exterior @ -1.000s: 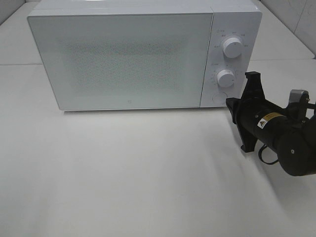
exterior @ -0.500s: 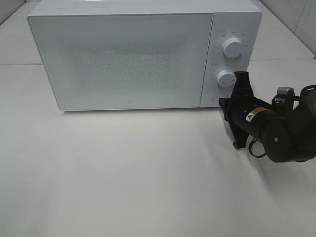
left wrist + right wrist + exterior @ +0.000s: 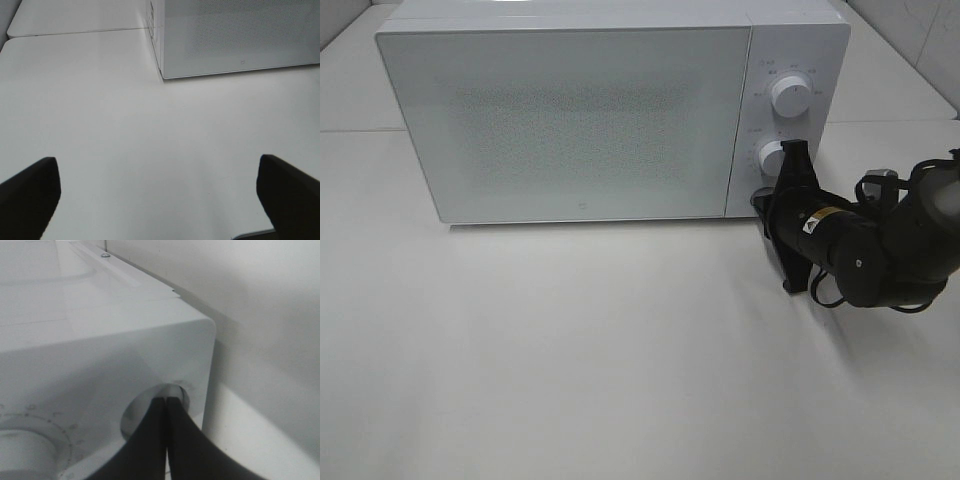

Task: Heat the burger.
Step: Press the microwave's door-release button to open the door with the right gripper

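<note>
- Right fingers [image 3: 150, 440]: clenched together on nothing, tips set into the recess of the round button [image 3: 132, 415] at the lower corner of the microwave [image 3: 570, 110] control panel.
- Sits just under the lower knob [image 3: 772, 158], with the upper knob [image 3: 790, 95] above that.
- Left fingers [image 3: 30, 192]: released, spread wide, empty, hanging over the bare table [image 3: 125, 100] near the microwave's front left corner.
- Microwave door [image 3: 560, 120]: shut, frosted, nothing legible through it.
- Burger: out of sight in every view; cannot tell where.
</note>
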You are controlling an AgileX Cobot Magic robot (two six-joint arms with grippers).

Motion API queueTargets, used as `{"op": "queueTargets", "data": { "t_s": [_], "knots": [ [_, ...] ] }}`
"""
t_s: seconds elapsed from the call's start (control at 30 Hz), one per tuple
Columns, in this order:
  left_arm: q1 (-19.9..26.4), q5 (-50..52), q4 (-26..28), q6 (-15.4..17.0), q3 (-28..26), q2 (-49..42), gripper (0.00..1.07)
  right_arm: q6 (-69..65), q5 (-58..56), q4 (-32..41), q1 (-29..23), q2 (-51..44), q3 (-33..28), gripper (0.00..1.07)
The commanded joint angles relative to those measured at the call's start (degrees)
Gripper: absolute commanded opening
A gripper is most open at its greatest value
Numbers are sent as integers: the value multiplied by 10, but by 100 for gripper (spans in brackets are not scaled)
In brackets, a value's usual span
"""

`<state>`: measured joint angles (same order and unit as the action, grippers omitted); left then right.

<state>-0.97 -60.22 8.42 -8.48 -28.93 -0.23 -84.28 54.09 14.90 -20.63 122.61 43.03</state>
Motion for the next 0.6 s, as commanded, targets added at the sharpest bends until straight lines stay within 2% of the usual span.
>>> {"op": "queueTargets", "data": {
  "t_s": [0.03, 0.23, 0.6],
  "knots": [
    [-2, 7, 3, 3, 1, -10, 102, 9, 42, 15, 0, 1, 17, 0],
    [-2, 7, 3, 3, 1, -10, 102, 19, 87, 37, 0, 1, 18, 0],
    [-2, 7, 3, 3, 1, -10, 102, 14, 92, 31, 0, 1, 36, 0]
  ]
}}
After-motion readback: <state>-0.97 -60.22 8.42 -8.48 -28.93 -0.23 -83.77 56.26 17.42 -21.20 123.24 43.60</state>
